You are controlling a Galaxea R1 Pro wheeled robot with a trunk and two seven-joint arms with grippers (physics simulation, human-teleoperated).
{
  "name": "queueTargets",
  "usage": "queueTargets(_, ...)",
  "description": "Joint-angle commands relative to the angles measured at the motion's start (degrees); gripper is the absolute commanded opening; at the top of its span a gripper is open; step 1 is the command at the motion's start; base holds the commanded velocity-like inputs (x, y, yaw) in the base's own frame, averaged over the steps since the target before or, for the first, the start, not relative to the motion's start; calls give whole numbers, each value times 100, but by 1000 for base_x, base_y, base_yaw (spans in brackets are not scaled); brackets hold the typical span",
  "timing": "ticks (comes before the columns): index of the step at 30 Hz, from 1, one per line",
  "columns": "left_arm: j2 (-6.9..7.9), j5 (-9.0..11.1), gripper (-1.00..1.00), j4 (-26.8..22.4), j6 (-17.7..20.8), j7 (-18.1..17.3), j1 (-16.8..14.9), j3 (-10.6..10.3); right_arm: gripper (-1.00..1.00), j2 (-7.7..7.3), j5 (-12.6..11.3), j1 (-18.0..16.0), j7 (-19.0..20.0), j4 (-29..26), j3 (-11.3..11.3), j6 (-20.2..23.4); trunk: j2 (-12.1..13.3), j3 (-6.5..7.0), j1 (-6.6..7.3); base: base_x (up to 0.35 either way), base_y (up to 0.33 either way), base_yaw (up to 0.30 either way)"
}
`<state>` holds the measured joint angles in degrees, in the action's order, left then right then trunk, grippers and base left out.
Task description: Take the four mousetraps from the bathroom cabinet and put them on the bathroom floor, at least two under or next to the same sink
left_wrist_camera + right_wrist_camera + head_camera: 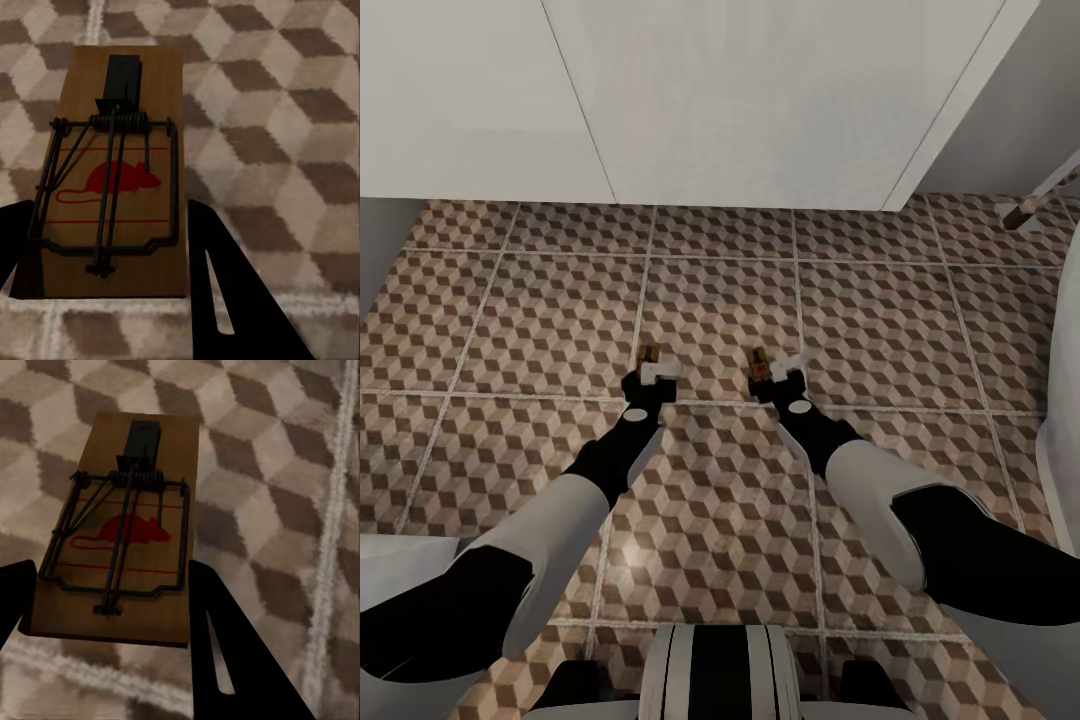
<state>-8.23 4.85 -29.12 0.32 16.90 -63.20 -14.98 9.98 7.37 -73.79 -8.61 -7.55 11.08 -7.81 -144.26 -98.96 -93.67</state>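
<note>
Left gripper (651,372): black fingers clamp a tan wooden mousetrap (112,172), red mouse print.
Right gripper (772,372): clamps a second mousetrap (124,529), seemingly just above the cube-patterned tile floor (880,320).

Looks like a home bathroom to me. The floor (720,300) is big square tiles printed with a brown, beige and white cube pattern and pale grout lines. Ahead of both end effectors there's a boxy white fixture (760,100) hanging over the tiles, plus grey wall (1020,110) off to the right.
</note>
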Motion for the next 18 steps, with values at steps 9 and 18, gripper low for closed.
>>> queueTargets(9,-2,34,-100,43,3,59,8,-49,-100,2,42,-3,-18,208,6,-319,-5,-69,-7,0,0,0)
queueTargets(18,-1,34,-100,51,3,59,9,-49,-100,2,45,-3,-18,218,6,-335,-17,-268,-30,0,0,0)
